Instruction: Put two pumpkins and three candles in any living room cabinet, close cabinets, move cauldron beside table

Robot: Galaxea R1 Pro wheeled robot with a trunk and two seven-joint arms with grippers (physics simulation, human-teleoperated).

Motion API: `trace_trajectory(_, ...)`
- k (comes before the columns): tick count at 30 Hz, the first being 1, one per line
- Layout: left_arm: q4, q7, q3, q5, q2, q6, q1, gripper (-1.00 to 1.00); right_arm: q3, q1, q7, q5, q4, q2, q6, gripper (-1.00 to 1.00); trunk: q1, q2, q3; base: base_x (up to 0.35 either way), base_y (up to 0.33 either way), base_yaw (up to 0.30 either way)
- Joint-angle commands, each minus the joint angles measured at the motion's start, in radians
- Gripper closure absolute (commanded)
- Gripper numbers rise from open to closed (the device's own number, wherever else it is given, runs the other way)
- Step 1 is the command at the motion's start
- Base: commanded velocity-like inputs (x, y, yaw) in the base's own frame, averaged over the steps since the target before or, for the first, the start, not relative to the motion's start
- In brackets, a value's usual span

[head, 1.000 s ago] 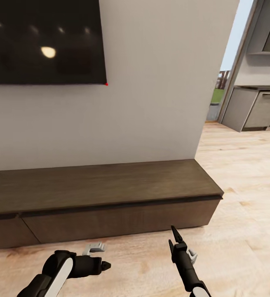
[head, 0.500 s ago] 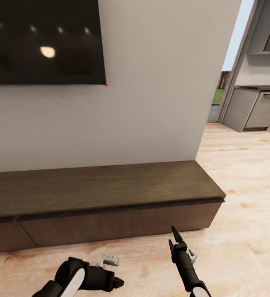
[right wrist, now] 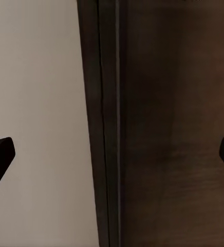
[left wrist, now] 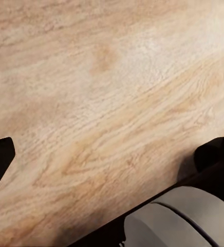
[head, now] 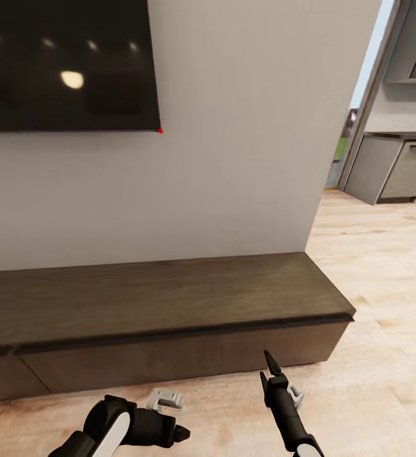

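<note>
**Head view: you are facing the closed cabinet**

You are looking at the cabinet (head: 163, 304) lying against the far wall under the TV (head: 68, 63). Your right gripper (head: 268, 368) is pointing at it, fingers spread; your left gripper (head: 179, 434), also released, is hovering over floor (head: 373, 355).

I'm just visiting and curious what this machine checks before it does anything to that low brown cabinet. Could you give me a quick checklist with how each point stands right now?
1. Cabinet in front of the robot: ok, it lies right ahead under the TV.
2. Drawer fronts shut: ok for the part in view; its left end is cut off, cannot tell.
3. Right gripper aimed at the cabinet: ok, it points at the drawer front, jaws apart.
4. Left gripper free: ok, nothing between its fingers, it points down at the floor.
5. Pumpkins or candles at hand: not ok, none here.
6. Cabinet top bare: ok.
</note>
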Motion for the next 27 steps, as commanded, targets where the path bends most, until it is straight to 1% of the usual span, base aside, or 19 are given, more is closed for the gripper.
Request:
trace_trajectory(1,-0.001,-0.006,-0.001,-0.007,0.0,0.002,-0.001,-1.0,0.0,0.0,0.004,-0.01,0.001,0.0,0.007,-1.0,0.0,0.0,-0.001,0.081,0.0,0.0)
trace_trajectory(8,-0.001,-0.002,0.0,-0.012,-0.002,0.001,-0.001,-1.0,0.0,0.0,0.003,-0.01,0.001,0.0,0.006,-1.0,0.0,0.0,-0.001,0.019,0.0,0.0)
trace_trajectory(11,-0.001,-0.002,0.001,-0.012,-0.002,0.001,-0.001,-1.0,0.0,0.0,0.003,-0.01,0.002,0.0,0.006,-1.0,0.001,-0.001,-0.012,0.002,0.0,0.0)
trace_trajectory(15,-0.001,-0.002,0.001,-0.012,-0.002,0.001,-0.001,-1.0,0.0,0.0,0.003,-0.01,0.002,0.0,0.006,-1.0,0.001,-0.001,-0.012,0.0,0.0,0.0)
trace_trajectory(19,-0.001,-0.002,0.0,-0.012,-0.002,0.001,-0.001,-1.0,0.002,0.0,0.004,-0.01,0.002,0.0,0.007,-1.0,0.003,-0.002,-0.028,0.0,0.0,0.0)
trace_trajectory(21,-0.001,-0.002,0.0,-0.012,-0.002,0.001,-0.001,-1.0,0.002,0.0,0.006,-0.008,0.002,0.0,0.007,-1.0,0.003,-0.002,-0.028,0.0,0.0,0.0)
trace_trajectory(25,-0.001,-0.002,0.0,-0.011,-0.002,0.001,-0.001,-1.0,0.005,0.0,0.008,0.018,0.0,0.0,0.009,-1.0,0.005,-0.003,-0.043,0.0,0.0,0.0)
trace_trajectory(27,-0.001,-0.002,0.0,-0.011,-0.002,0.001,-0.001,-1.0,0.005,0.0,0.009,0.049,0.0,0.0,0.011,-1.0,0.005,-0.003,-0.043,0.0,0.0,0.0)
